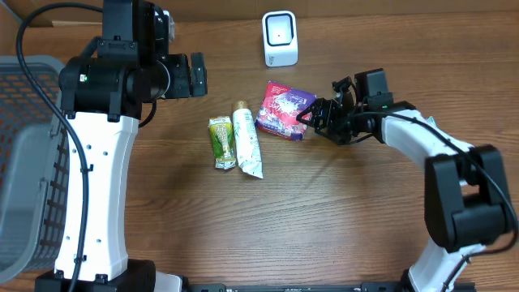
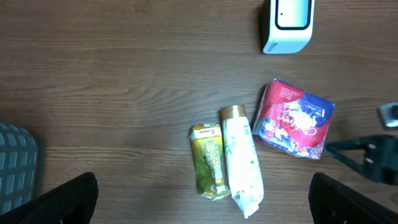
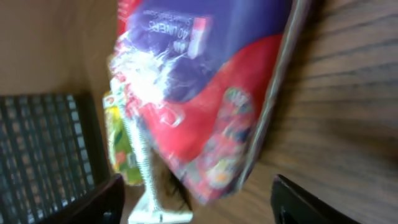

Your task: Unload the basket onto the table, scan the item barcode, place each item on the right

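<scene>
Overhead view, left to right. A grey mesh basket (image 1: 28,146) occupies the table's left edge. The left gripper (image 1: 199,75) hangs above the table with its jaws spread fully and nothing between them. Below it lie a green sachet (image 1: 221,143) and a white tube (image 1: 247,139), touching side by side. Next comes the red-and-purple packet (image 1: 284,109), judged to be the item to scan. It lies flat on the wood, near the white scanner (image 1: 280,38) but apart from it. The right gripper (image 1: 308,120) sits at the packet's right edge with its jaws parted and gripping nothing.

Step in hand: probably the grasp, since the packet is not yet presented to the scanner. The next move calls for closing on the packet's edge, lifting it, and turning its barcode (not located in any view) toward the scanner window.

Legible text: roughly "40 LINERS" on the packet in the right wrist view. Other print is too blurred to read.
</scene>
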Robot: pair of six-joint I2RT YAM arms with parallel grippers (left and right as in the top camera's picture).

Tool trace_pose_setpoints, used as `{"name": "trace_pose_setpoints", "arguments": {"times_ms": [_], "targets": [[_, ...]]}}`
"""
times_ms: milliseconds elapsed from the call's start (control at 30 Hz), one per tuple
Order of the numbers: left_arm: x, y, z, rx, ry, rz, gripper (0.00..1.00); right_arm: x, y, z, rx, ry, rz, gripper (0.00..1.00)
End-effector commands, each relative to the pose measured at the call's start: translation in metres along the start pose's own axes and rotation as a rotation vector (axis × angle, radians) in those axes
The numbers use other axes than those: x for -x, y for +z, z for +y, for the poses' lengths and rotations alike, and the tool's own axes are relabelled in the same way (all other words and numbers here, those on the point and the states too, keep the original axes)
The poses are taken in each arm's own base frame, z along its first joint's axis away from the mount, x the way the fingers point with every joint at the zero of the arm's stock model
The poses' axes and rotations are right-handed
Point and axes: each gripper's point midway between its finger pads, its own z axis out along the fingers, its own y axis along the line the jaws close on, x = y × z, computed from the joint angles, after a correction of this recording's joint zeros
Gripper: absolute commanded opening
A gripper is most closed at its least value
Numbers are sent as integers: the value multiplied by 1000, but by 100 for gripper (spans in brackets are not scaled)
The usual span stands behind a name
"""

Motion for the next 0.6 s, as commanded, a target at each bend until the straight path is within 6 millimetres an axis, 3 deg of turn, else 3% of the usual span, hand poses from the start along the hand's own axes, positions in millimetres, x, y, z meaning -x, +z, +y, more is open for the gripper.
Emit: {"name": "trace_pose_setpoints", "arguments": {"times_ms": [0, 167, 333, 400, 500, 567], "targets": [[3, -2, 0, 3, 10, -9, 99, -2, 24, -5, -14, 101, 18, 69], [3, -2, 0, 3, 10, -9, 99, -6, 50, -5, -24, 120, 15, 65], [3, -2, 0, 3, 10, -9, 100, 0, 59, -16, -96, 145, -49, 56], [3, -2, 0, 3, 10, -9, 99, 0, 59, -20, -119, 146, -59, 45], [3, -2, 0, 3, 10, -9, 100, -1, 59, -22, -128, 131, -58, 11], [3, -2, 0, 3, 10, -9, 100, -1, 56, -17, -107, 95, -48, 4]]}}
